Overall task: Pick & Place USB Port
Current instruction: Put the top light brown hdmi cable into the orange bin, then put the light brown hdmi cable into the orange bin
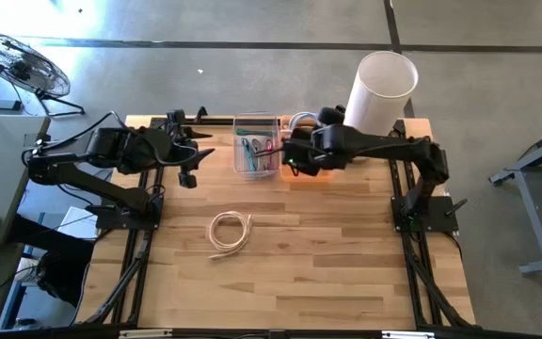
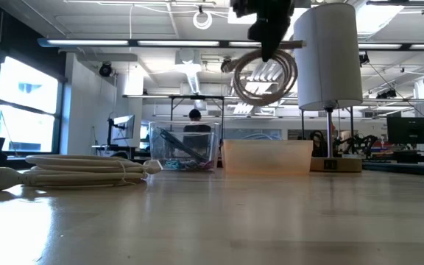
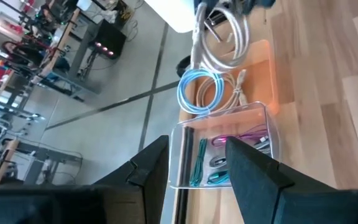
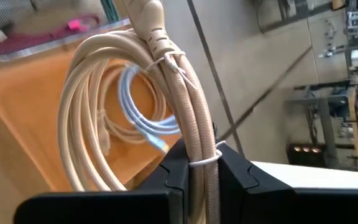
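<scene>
1. The right gripper (image 4: 202,177) is clamped on a coiled beige cable (image 4: 135,112), its two dark fingers (image 4: 173,180) pinching the bundle where a thin tie binds the loops.
2. In the low view that held coil (image 2: 265,73) hangs in the air under the gripper (image 2: 267,40), clear of the table and above the orange bin (image 2: 267,156).
3. From above, the right arm reaches from its base at the table's right edge across toward the far middle, with the gripper (image 1: 301,151) over the orange bin (image 1: 310,174).
4. In the bin lie a light blue coiled cable (image 3: 196,92) and another beige cable (image 3: 232,93).
5. Just beside the bin stands a clear box (image 1: 256,146) holding pink and green cables.
6. A white cylinder (image 1: 380,92) stands at the far right corner of the table (image 1: 327,273).
7. A second beige cable coil (image 1: 230,232) lies on the table, well apart from both bins.
8. The left gripper (image 3: 194,171) is spread open and empty, hovering near the clear box (image 3: 222,155); its arm extends from the left edge.
</scene>
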Available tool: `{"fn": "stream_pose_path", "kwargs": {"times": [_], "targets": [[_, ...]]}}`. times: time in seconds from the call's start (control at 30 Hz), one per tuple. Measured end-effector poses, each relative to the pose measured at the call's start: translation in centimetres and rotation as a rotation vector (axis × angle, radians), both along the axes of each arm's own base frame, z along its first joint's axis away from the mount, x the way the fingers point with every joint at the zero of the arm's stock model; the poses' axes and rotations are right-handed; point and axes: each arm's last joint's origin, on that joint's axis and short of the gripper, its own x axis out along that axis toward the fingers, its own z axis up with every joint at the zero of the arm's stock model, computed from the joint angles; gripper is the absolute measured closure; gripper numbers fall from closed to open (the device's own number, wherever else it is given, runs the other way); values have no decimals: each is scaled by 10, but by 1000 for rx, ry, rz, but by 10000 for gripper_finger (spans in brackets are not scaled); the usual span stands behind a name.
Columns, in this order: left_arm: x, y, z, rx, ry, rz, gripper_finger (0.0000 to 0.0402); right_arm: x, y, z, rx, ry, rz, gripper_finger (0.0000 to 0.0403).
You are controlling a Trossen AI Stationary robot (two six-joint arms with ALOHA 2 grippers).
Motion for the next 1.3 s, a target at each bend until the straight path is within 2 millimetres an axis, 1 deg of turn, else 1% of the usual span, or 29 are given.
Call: {"fn": "stream_pose_path", "kwargs": {"times": [0.07,0.2,0.27,0.33,0.4,0.5,0.57,0.63,0.73,0.87,0.93,1.0,1.07,1.13,1.2,1.3], "targets": [[0,0,0,-9,-2,-8,247,5,-5,-10,12,53,-7,367],[1,-2,-1,-44,-3,-48,247,17,-8,-36,43,191,2,367],[1,-2,-1,-71,-6,-66,247,21,-9,-45,38,235,8,362],[0,-3,-2,-94,4,-85,247,24,-11,-50,24,268,22,331],[0,-4,-4,-118,13,-91,247,26,-14,-52,15,277,27,288],[-1,-4,-6,-151,26,-96,247,30,-19,-51,9,232,22,231],[-2,-4,-7,-165,32,-93,247,29,-22,-50,4,217,13,203],[-2,-4,-8,-179,40,-97,247,28,-25,-49,-10,221,4,180],[-2,-5,-8,-193,40,-113,247,27,-26,-48,-37,234,-2,158],[-2,-5,-9,-201,40,-124,247,28,-24,-47,-102,271,19,146],[0,-6,-12,-207,51,-129,247,29,-19,-45,-165,295,35,145],[1,-7,-19,-249,81,-156,247,30,-11,-44,-230,321,60,144],[0,-9,-28,-319,141,-187,247,31,-2,-42,-278,347,93,144],[-2,-12,-39,-421,217,-207,247,32,7,-38,-289,358,133,144],[-4,-14,-53,-539,282,-189,247,33,16,-30,-282,339,166,144],[-4,-18,-75,-704,370,-126,247,35,28,-12,-209,261,209,144]]}}
